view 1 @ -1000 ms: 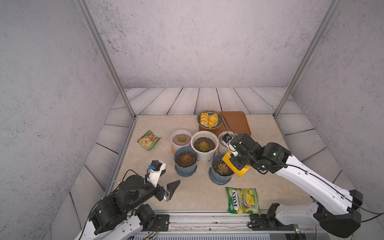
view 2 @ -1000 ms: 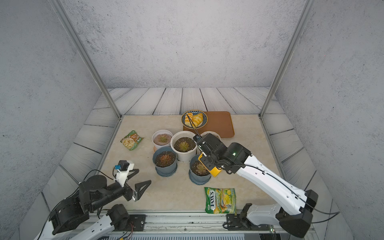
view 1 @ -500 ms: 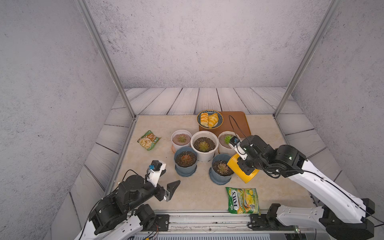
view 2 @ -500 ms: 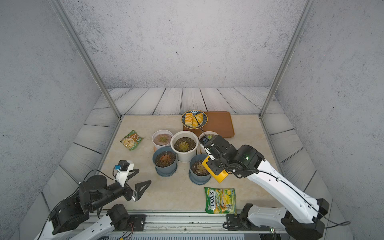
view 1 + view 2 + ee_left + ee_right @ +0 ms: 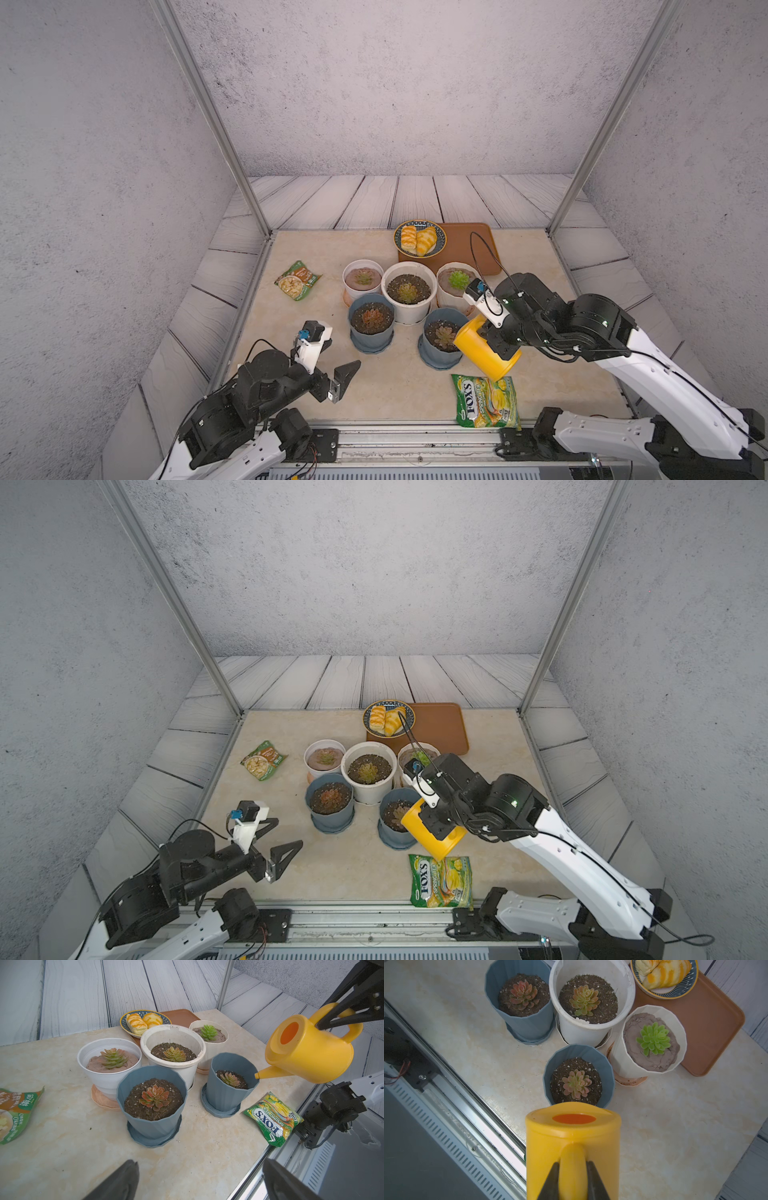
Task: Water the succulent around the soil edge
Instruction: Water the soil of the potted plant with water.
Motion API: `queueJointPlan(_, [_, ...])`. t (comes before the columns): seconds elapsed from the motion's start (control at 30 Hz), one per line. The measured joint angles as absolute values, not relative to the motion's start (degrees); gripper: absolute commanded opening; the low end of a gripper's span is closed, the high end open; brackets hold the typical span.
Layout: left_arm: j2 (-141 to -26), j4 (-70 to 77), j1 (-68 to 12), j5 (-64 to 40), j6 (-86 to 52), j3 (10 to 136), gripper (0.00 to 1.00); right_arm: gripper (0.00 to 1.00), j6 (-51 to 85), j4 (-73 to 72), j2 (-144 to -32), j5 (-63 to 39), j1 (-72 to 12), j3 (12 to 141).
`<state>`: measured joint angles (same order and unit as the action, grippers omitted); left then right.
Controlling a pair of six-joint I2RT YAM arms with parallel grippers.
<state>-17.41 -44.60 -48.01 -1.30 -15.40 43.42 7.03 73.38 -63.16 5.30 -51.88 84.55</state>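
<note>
One succulent (image 5: 576, 1084) sits in the blue pot (image 5: 581, 1051) nearest the candy packet (image 5: 486, 401) on the tabletop (image 5: 395, 386). The tilted yellow watering can (image 5: 484, 351) has drawn back from that pot toward the packet. The right jaws stay clamped on its handle (image 5: 572, 1153); the left jaws stand wide apart, unmoved. Only the left wrist view shows the spout (image 5: 270, 1072) tip at the pot's rim.

Watering can (image 5: 571, 1130) spout hidden behind own body, right wrist view; snack packet (image 5: 16, 1113) cut by edge, left wrist view.
</note>
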Motion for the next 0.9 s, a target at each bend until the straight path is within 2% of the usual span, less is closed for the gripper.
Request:
queueJointPlan(0.53, [-17.21, -44.6, -48.01, -1.13, -15.42, 43.33, 0.99, 0.0, 6.81, 67.68, -67.59, 0.56, -51.88, 84.53])
queueJointPlan(0.9, [-17.21, -44.6, -48.01, -1.34, -15.42, 43.33, 0.98, 0.0, 5.5, 62.72, -71.18, 2.79, -51.88, 84.68])
